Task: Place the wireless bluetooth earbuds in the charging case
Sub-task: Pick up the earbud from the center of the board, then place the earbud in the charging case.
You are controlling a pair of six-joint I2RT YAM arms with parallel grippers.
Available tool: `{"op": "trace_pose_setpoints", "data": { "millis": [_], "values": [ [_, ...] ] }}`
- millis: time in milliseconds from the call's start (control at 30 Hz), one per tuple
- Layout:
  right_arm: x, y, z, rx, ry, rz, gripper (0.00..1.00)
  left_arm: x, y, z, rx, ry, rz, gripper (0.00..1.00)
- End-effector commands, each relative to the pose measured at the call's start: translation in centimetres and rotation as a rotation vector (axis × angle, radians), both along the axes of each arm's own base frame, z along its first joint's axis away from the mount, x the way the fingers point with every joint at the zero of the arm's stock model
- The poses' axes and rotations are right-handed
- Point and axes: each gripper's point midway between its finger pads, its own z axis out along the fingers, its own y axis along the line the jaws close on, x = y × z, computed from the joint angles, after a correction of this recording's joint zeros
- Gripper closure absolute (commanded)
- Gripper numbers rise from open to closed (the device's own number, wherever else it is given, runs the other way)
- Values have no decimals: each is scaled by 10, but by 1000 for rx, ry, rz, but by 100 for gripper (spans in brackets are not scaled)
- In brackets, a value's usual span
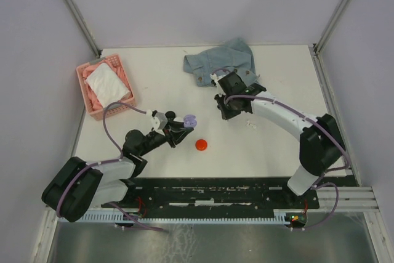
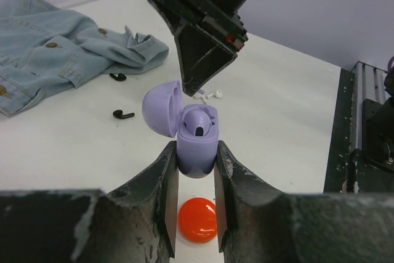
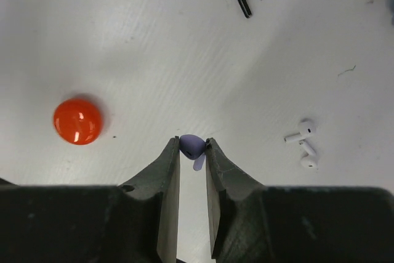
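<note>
**Top view.** The left gripper (image 1: 184, 125) holds the lilac case (image 1: 189, 119) up near the table's middle. The right gripper (image 1: 226, 108) stands to the case's right and a little farther from the bases. It is the arm carrying the bud, so the coming move probably runs leftward and slightly nearer. The red case (image 1: 201, 145) lies just beside the lilac one, on the near side. No writing shows.

**Left wrist.** The left gripper (image 2: 196, 152) is clamped on the lilac case (image 2: 196, 137). The case stands upright with its mouth facing up and its lid thrown back to the left. One socket seems filled, though this is hard to tell. The right gripper (image 2: 191, 87) points down, close behind the lid. Two black earbuds (image 2: 123, 114) lie near the jacket (image 2: 55, 53), and the white earbuds (image 2: 212, 95) lie beyond the case. White print on the right arm's housing is cropped and cannot be read.

**Right wrist.** The right gripper (image 3: 192, 143) pinches the lilac earbud (image 3: 192, 146) by its head. The stem appears to hang below the fingertips, so its long axis roughly suits a downward insertion. The lilac case is out of this view. The red case (image 3: 77, 121) is off to the left and the white earbuds (image 3: 305, 143) to the right. No brand marks show.
</note>
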Motion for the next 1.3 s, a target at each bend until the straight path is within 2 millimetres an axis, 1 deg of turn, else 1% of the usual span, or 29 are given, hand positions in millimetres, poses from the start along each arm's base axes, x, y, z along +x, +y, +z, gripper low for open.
{"op": "trace_pose_setpoints", "data": {
  "millis": [0,133,367,500,533,633,867,1133,1267],
  "values": [
    [-5,26,55,163,-150,39,86,-9,-2,27,-67,-106,-41,97],
    [-18,39,99,286,-256,78,87,-12,-3,36,-85,-132,-57,97],
    [-49,60,166,508,-402,163,89,-12,-6,50,-112,-152,-75,97],
    [-63,74,194,645,-469,204,89,-16,-8,58,-136,-158,-106,97],
    [-66,77,197,669,-480,214,89,-16,-9,59,-138,-158,-109,97],
    [-73,86,203,726,-508,242,89,-18,-10,61,-144,-158,-121,97],
    [-83,108,203,818,-535,286,89,-27,-13,71,-173,-168,-165,97],
    [-91,129,195,848,-527,325,90,-27,-12,74,-186,-166,-152,97],
    [-93,132,188,841,-517,330,90,-26,-10,76,-195,-162,-138,97]
  ]
}}
